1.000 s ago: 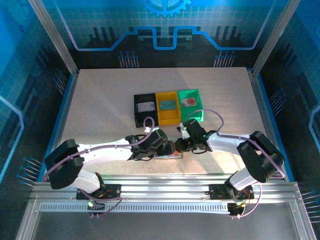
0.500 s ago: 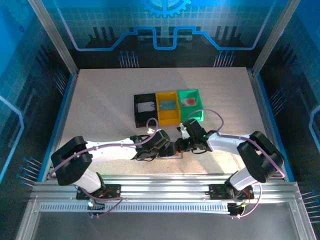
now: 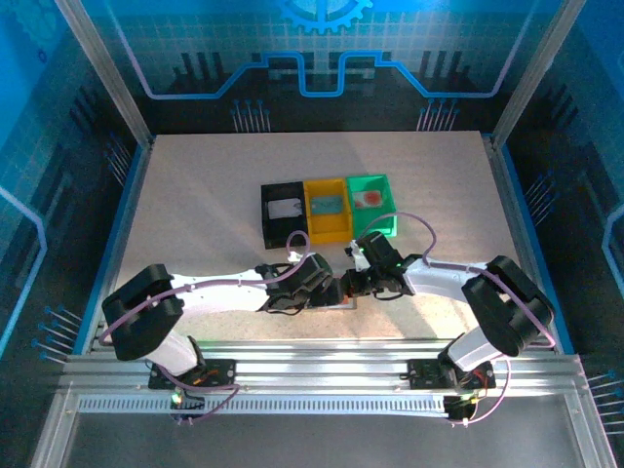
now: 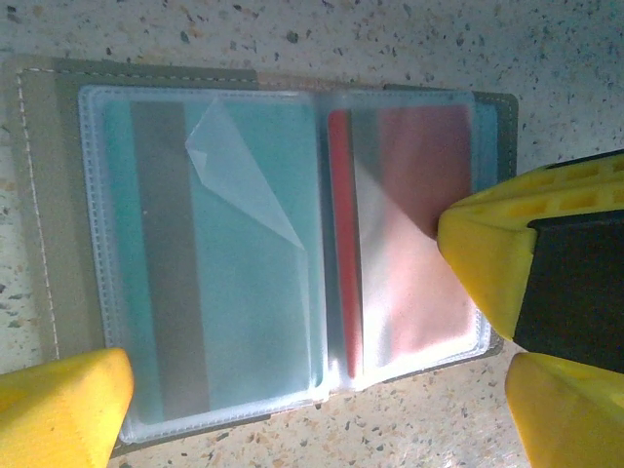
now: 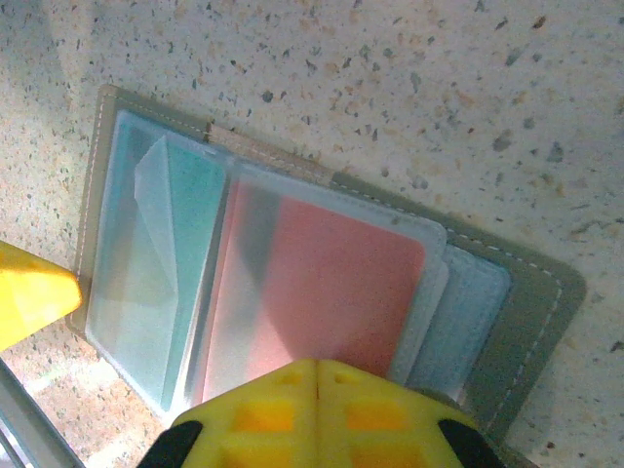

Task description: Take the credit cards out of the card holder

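We pin the open holder (image 4: 58, 195) to the counter (image 4: 390, 39) with closed right fingers (image 5: 292, 409); next our open left fingers (image 4: 58, 409) must pinch out a card (image 4: 419, 185).

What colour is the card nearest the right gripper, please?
Reddish-pink card; clearest in right wrist view.

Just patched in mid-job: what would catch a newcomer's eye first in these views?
The open grey fabric card holder lies flat on the speckled table, a teal card and a salmon-red card showing through its clear sleeves. The shut yellow-fingered right gripper rests on the sleeve over the red card, while the open left gripper spans the holder. Farther back sits a row of black, yellow and green bins.
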